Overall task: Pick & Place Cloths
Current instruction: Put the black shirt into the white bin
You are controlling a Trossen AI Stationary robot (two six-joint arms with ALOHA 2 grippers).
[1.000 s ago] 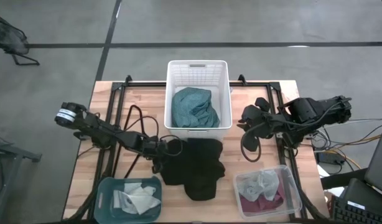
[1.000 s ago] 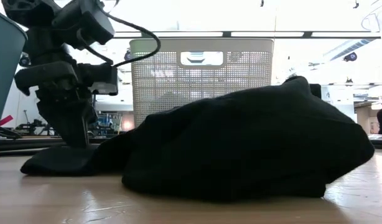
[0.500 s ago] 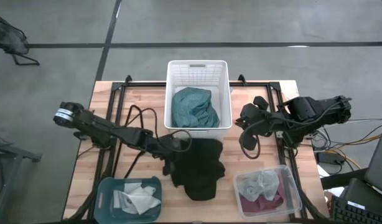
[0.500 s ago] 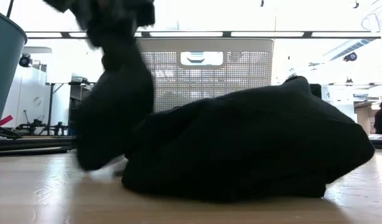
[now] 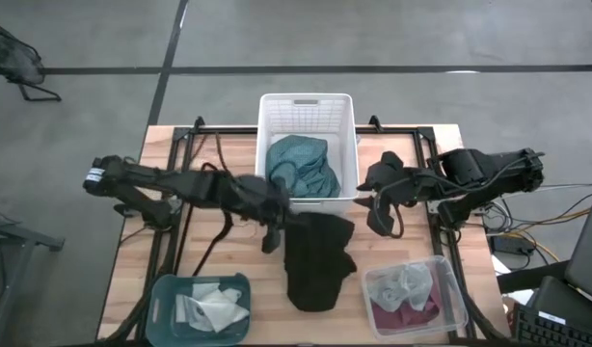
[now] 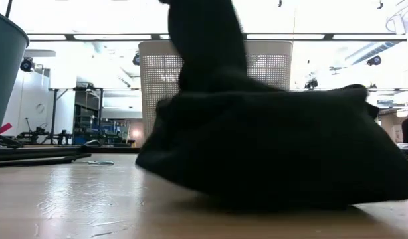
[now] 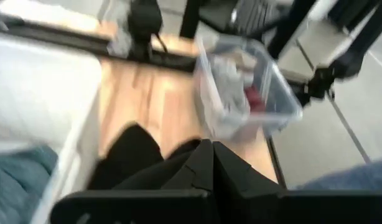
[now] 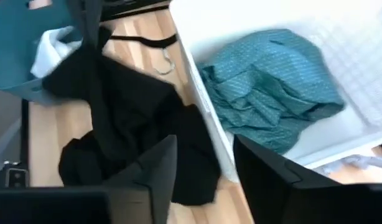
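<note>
A black cloth (image 5: 317,262) lies in front of the white slatted basket (image 5: 308,106); one end of it rises out of the top of the low view (image 6: 205,40). My left gripper (image 5: 274,214) is shut on that end, near the basket's front left corner. A teal-green cloth (image 5: 301,166) lies inside the basket. My right gripper (image 5: 381,217) is open and empty, to the right of the basket, and looks over the teal-green cloth (image 8: 272,93) and the black cloth (image 8: 122,118). My left gripper pinches the black cloth's raised end (image 7: 178,167) between its two shut fingers; one layer or several, I cannot tell. The cloth hangs down from the fingers (image 6: 210,60), and its larger lower part (image 6: 284,153) rests bunched on the table.
A teal tray (image 5: 201,306) with white cloths stands at the near left. A clear tray (image 5: 412,294) with maroon and light grey cloths stands at the near right. A black clothes hanger lies on the table by the left arm. Bare wood shows between the trays.
My left gripper has gone up and toward the table's right and far edges, toward the basket, keeping its hold on the black cloth. The cloth's left end has lifted off the table and the rest has bunched up toward the right. My right gripper has shifted slightly toward the basket.
</note>
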